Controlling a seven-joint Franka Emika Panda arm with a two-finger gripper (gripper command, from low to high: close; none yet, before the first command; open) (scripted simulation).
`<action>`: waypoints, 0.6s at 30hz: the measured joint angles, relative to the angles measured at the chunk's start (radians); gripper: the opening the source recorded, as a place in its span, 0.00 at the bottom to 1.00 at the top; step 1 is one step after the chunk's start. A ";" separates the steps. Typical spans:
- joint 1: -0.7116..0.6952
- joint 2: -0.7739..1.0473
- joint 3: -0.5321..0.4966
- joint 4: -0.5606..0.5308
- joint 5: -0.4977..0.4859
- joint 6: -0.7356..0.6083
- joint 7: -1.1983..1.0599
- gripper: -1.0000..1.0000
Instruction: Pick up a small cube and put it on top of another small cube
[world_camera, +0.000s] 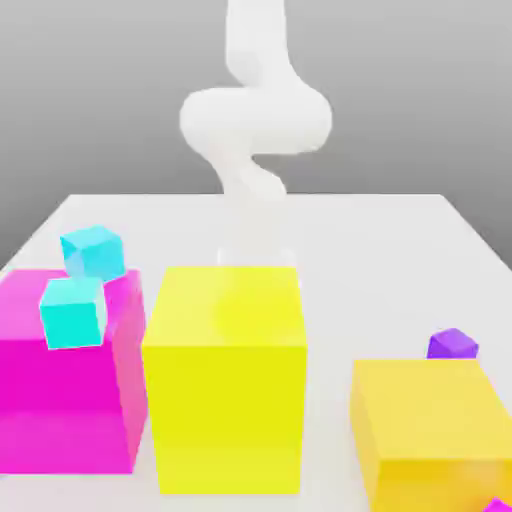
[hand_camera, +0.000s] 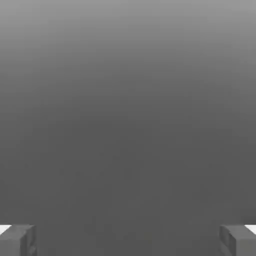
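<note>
One small violet-purple cube (world_camera: 452, 343) rests on the white table (world_camera: 400, 250) at the exterior view's right, just behind the right-hand yellow block (world_camera: 430, 430). A violet sliver (world_camera: 497, 506) shows at that block's front corner; I cannot tell what it is. My white arm (world_camera: 255, 120) comes down behind the central yellow block (world_camera: 225, 375), well to the left of the violet cube. In the hand view my gripper (hand_camera: 128, 240) is open, its grey fingertips (hand_camera: 17, 240) far apart with nothing between them and plain grey beyond.
A big magenta block (world_camera: 65, 400) stands at the exterior view's left, with two small cyan cubes (world_camera: 72, 312) on it, one behind the other. The big blocks line the table's front.
</note>
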 joint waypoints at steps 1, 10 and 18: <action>0.034 0.033 0.001 -0.018 0.005 0.021 -0.046 0.50; 0.305 0.311 0.032 -0.166 0.048 0.189 -0.429 0.50; 0.500 0.554 0.111 -0.297 0.063 0.338 -0.750 0.50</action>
